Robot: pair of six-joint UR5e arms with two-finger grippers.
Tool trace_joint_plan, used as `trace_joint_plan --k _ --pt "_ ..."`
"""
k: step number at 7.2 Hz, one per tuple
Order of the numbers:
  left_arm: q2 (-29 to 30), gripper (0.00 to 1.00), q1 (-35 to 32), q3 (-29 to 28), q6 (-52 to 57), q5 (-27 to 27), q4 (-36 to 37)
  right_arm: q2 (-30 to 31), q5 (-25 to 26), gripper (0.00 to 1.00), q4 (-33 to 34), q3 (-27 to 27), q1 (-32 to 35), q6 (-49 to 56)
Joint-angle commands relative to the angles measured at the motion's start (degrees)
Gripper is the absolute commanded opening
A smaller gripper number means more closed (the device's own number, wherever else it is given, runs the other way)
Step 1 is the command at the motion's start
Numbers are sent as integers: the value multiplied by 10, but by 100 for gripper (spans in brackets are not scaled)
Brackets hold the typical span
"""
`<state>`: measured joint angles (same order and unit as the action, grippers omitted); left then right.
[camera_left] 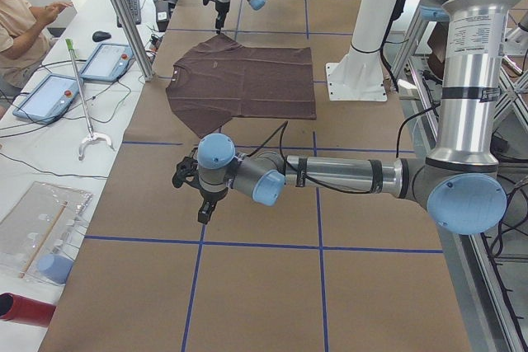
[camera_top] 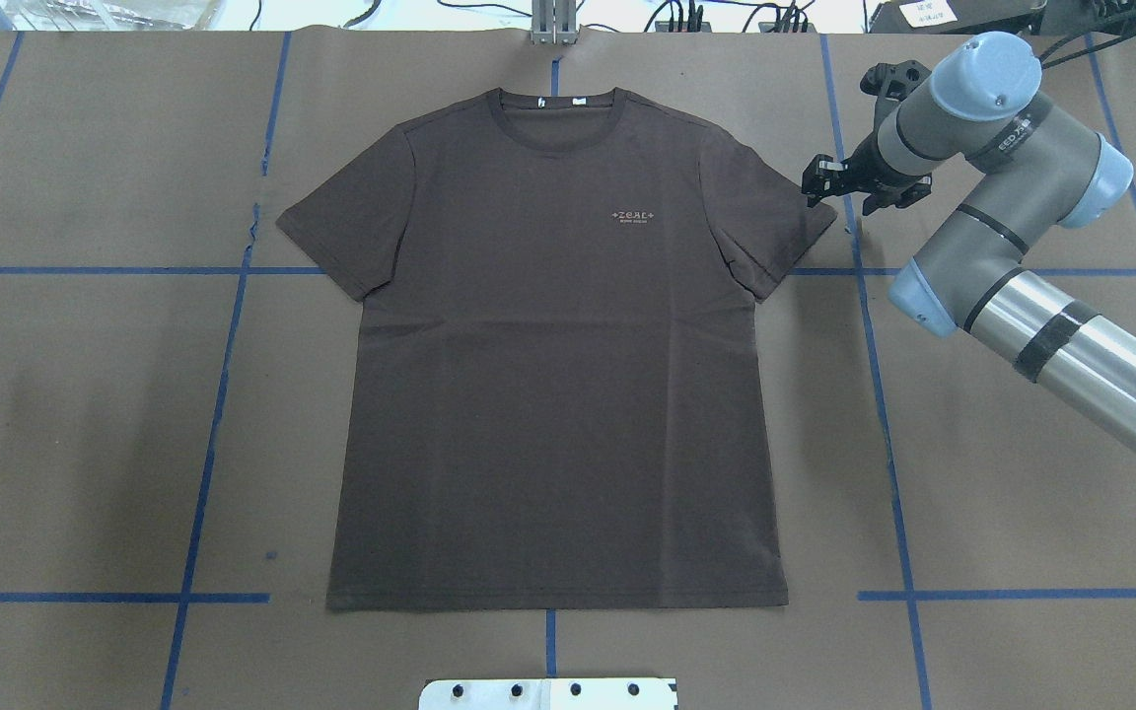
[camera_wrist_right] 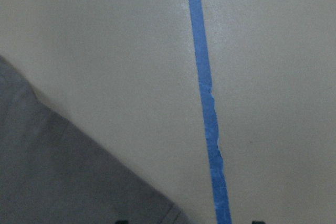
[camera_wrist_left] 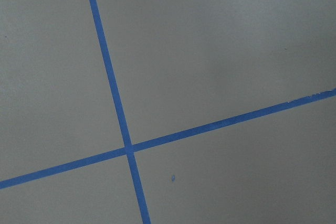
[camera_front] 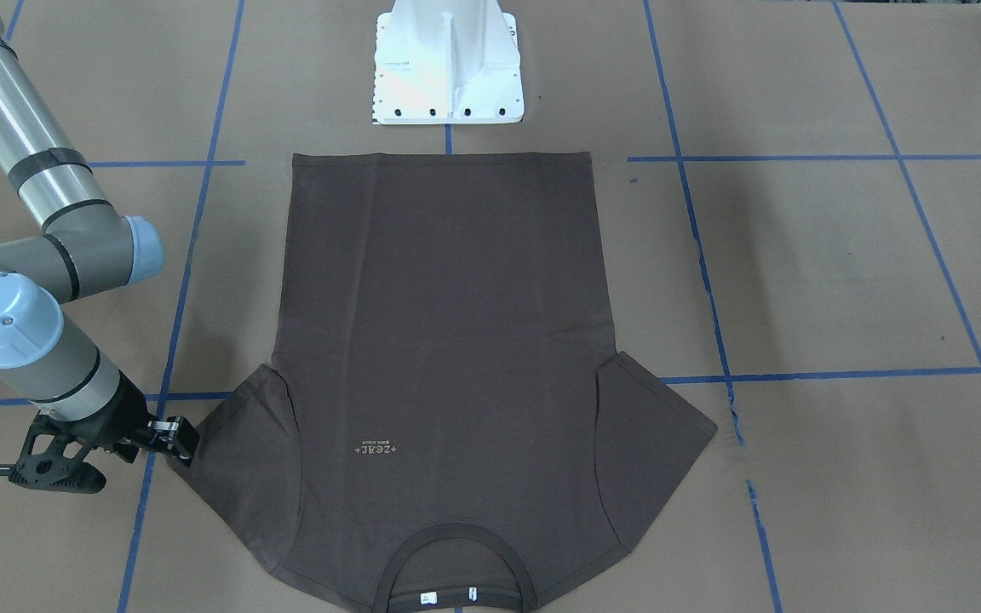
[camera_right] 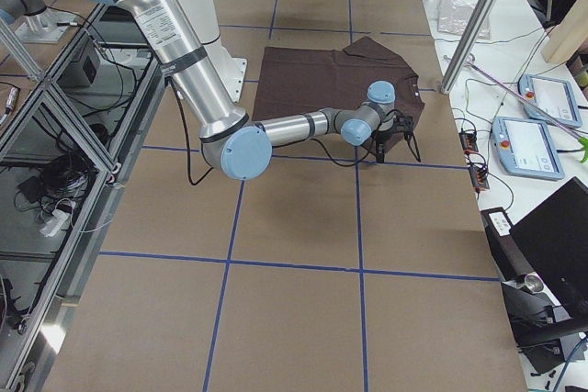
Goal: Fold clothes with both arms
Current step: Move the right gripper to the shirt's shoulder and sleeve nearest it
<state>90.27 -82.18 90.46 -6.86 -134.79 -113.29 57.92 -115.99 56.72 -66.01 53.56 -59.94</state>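
The dark brown T-shirt [camera_top: 548, 394] lies flat and face up in the middle of the brown paper-covered table [camera_top: 85, 414], hem near the white pedestal [camera_front: 448, 68], collar [camera_top: 553, 148] at the far edge. Pale chest lettering [camera_top: 637, 215] reads roughly "+ZEAL+"; the smaller line under it is too small to read, as are the 2 white labels [camera_top: 579, 101] inside the neck. The right gripper [camera_top: 817, 182] sits low at the tip of the sleeve [camera_top: 775, 227] on the robot's right. Its wrist view shows 2 dark fingertips [camera_wrist_right: 255, 222] spread wide, the sleeve corner between them, beside a blue tape line [camera_wrist_right: 207, 103]. The left gripper [camera_left: 204, 213] hangs over bare table well apart from the T-shirt; I cannot tell how its fingers stand.
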Motion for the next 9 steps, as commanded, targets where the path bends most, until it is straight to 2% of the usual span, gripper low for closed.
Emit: trace_joint_plan --k 1,2,3,4,6,7,9 --pt "0 100 0 0 0 0 0 -4 2 70 0 8 -5 -3" --pt "0 100 0 0 0 0 -1 -4 1 60 0 9 -7 -3" --pt "0 100 0 0 0 0 -1 -4 1 19 -1 8 -7 -12" --pt "0 100 0 0 0 1 -1 -4 1 0 -1 8 -7 -14" --pt "0 100 0 -5 0 1 -4 -4 1 0 -2 5 -7 -15" --pt "0 100 0 -5 0 0 -4 -14 -4 0 0 -19 -7 -23" --pt "0 100 0 -4 0 0 -4 -63 -2 0 1 -25 -34 -112"
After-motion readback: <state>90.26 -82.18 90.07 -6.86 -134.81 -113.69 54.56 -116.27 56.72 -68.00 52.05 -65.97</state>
